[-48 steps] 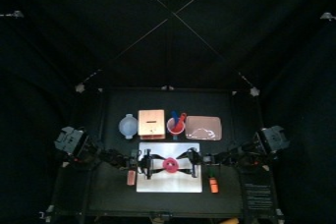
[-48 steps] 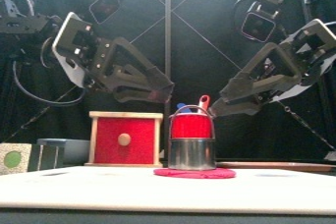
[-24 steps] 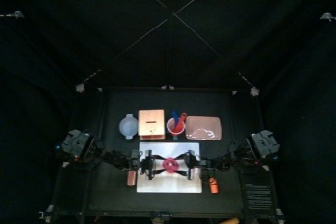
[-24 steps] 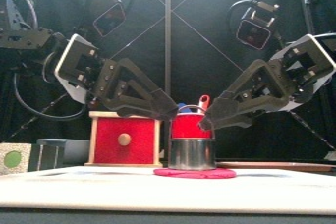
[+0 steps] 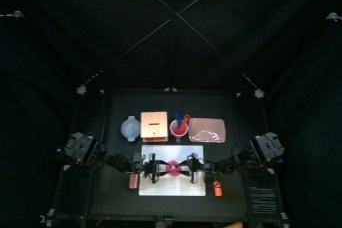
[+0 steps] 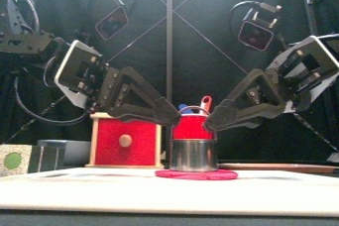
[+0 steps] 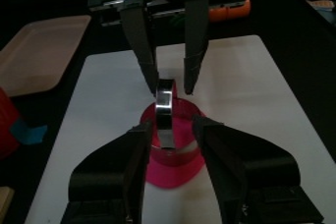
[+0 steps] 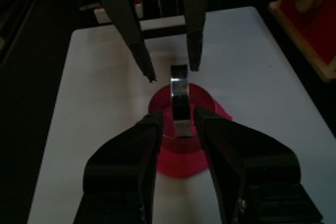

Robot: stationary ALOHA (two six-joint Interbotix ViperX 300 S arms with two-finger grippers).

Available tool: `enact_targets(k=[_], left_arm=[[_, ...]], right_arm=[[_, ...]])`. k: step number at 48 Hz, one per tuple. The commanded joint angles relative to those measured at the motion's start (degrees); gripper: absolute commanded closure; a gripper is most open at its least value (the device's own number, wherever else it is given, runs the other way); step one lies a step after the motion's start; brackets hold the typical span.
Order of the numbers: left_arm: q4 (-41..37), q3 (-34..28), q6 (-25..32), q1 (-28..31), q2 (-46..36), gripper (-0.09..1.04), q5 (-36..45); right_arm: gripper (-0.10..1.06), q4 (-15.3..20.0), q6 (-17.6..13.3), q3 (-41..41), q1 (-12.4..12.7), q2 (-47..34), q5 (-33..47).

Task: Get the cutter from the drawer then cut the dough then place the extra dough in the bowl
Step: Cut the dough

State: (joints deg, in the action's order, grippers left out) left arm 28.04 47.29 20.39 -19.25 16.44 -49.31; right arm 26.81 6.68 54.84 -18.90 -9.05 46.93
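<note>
The left end effector [image 7: 168, 135] and the right end effector [image 8: 180, 120] meet at the lower centre of the top view. Both have begun to close, each with its jaws apart on either side of the round metal cutter [image 6: 193, 155]. The cutter stands upright on the red dough [image 6: 196, 174], which lies on the white cutting board [image 5: 154, 187]. Uneven pressure from the two sides could tip or skid the cutter and leave a ragged cut, and soft dough may cling to it and lift with it. Behind, the red cup [image 6: 193, 129] holds two toy knives. The blue-grey bowl [image 5: 130, 127], left of centre on the desk [image 5: 107, 112], shows no dough yet. The wooden box [image 6: 126, 141] has its drawer closed.
</note>
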Motion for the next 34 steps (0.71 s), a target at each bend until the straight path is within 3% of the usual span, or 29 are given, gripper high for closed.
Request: enact_targets(k=[1, 15, 25, 34], left_arm=[[-0.35, -1.76, 0.0, 0.09, -0.09, 0.18, -0.18], [-0.26, -2.2, 0.0, 0.44, 0.44, 0.2, 0.79], [-0.18, -1.85, 0.0, 0.53, 0.62, 0.28, 1.49], [-0.18, -1.76, 0.09, 0.53, 0.79, 0.32, 6.06]], right_arm=[[0.26, 0.0, 0.0, -0.79, 0.18, 0.62, -0.44], [0.28, -0.18, -0.09, -1.49, 0.26, 0.0, -1.23], [0.28, -0.26, -0.09, -2.11, 0.35, -0.97, -2.2], [0.28, -0.26, -0.09, -2.2, 0.79, -1.23, -2.9]])
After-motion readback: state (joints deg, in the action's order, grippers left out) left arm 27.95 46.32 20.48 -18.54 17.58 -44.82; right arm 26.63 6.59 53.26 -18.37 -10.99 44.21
